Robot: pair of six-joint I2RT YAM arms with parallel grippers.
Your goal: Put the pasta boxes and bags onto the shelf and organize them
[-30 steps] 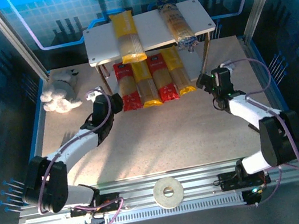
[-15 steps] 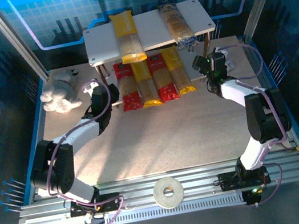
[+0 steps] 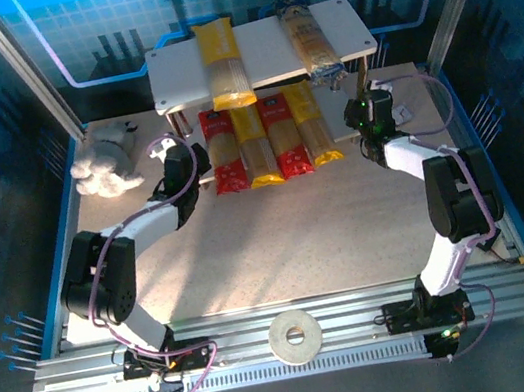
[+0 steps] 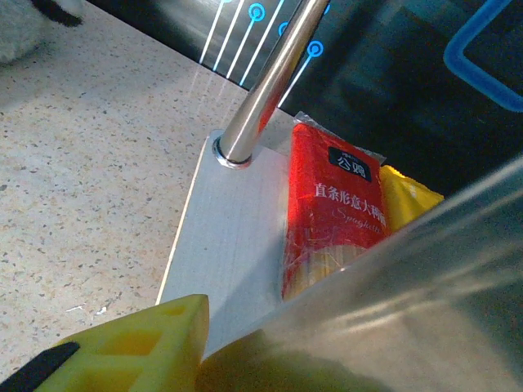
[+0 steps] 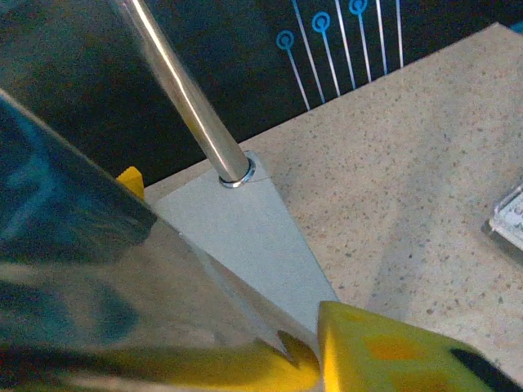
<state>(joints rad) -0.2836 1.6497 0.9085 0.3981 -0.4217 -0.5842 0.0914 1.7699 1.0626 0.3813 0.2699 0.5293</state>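
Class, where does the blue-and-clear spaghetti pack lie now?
Top view: the blue-and-clear pack lies on the shelf's upper board, toward its right end, apart from the yellow pack on its left.

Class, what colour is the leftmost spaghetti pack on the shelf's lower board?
Red spaghetti pack, white lettering; best in the left wrist view.

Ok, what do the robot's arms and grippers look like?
The left arm and right arm have white links, black joints and loose purple cables. A green light glows near the right wrist. The left finger and right finger are yellow with black patches.
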